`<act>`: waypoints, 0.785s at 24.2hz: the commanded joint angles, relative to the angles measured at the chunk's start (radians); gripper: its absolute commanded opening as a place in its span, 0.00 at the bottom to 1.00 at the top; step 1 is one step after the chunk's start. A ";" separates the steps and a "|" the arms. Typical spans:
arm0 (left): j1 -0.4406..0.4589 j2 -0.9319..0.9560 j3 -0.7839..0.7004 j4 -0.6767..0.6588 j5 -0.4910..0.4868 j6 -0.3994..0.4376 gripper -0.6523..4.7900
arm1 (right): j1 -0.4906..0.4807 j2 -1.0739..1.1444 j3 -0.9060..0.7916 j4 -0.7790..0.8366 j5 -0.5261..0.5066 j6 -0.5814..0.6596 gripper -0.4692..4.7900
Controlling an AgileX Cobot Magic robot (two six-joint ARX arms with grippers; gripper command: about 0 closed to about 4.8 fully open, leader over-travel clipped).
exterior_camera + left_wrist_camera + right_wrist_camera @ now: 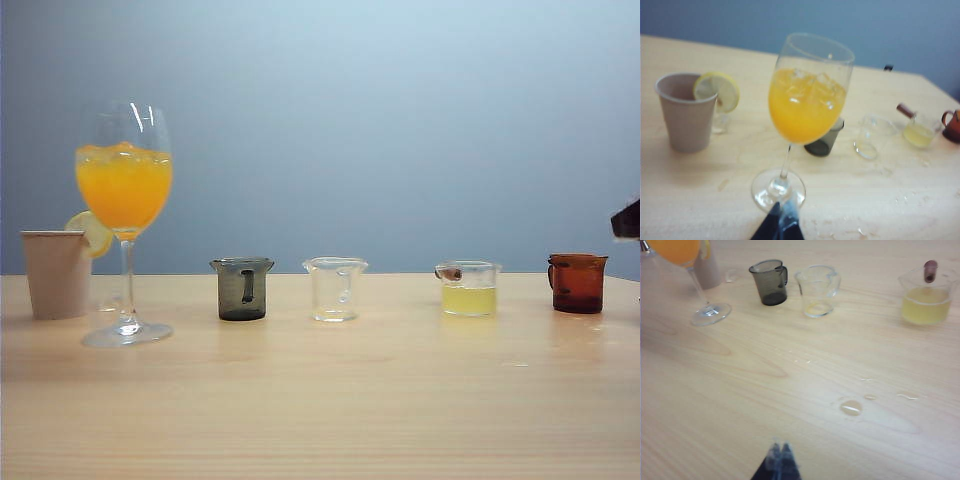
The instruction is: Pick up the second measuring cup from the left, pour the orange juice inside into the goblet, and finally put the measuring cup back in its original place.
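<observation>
The goblet (124,190) stands upright at the left of the pale wood surface (320,410), its bowl well filled with orange juice (123,188) and ice. Just to its left sits a beige paper cup (56,273), and a lemon slice (92,232) shows between the two.

To the goblet's right, four cups stand in a row: a smoky grey cup (241,288), then the second measuring cup (335,289), clear, upright and empty, then a clear cup of pale yellow liquid (469,289), and a brown cup (577,282) at the far right. All stand apart from one another.

The left claw (781,222) hangs well above the table, short of the goblet, its fingertips pressed together and holding nothing. The right claw (779,460) hovers over bare surface, well apart from the cups, likewise closed and empty. A few droplets (851,407) lie on the wood ahead of it.
</observation>
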 commanded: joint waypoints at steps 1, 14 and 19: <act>0.001 0.000 -0.070 0.125 0.000 0.006 0.12 | -0.003 -0.002 -0.003 0.016 0.060 -0.008 0.08; 0.001 0.000 -0.154 0.168 0.001 0.008 0.12 | -0.002 -0.002 -0.003 0.015 0.046 -0.019 0.21; 0.001 0.000 -0.154 0.168 0.001 0.008 0.12 | -0.002 -0.002 -0.003 0.016 0.046 -0.019 0.21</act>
